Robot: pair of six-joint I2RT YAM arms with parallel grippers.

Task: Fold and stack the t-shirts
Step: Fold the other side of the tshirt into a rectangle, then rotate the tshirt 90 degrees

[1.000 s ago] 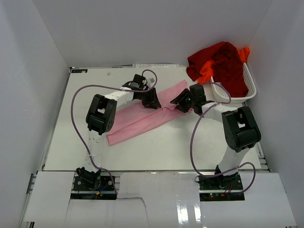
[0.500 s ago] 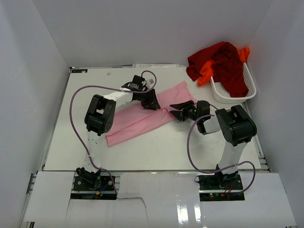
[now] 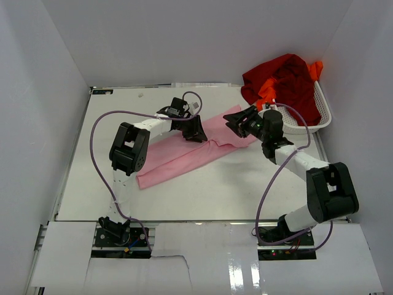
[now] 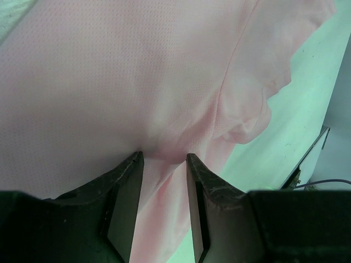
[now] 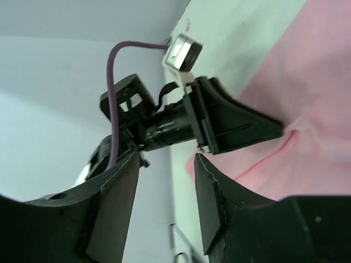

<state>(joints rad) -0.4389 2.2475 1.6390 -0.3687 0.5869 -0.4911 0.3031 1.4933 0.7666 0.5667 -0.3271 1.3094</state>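
The light pink t-shirt point(image 3: 184, 153) lies as a long diagonal band across the table. My left gripper point(image 3: 196, 131) stands on its middle. In the left wrist view the left gripper point(image 4: 163, 157) has its jaws apart, and both tips press into the pink t-shirt point(image 4: 137, 82), which puckers between them. My right gripper point(image 3: 233, 118) hovers open over the shirt's far right end, with nothing between its fingers point(image 5: 211, 203). It looks across the pink t-shirt point(image 5: 307, 109) at the left gripper point(image 5: 230, 123). The dark red t-shirt point(image 3: 288, 80) and the orange t-shirt point(image 3: 267, 92) are heaped in the basket.
The white mesh basket point(image 3: 307, 128) sits at the table's back right corner, close behind the right arm. White walls close in the table on three sides. Purple cables loop off both arms.
The right arm has raised and turned its gripper over the shirt's far end. The left arm has not moved.
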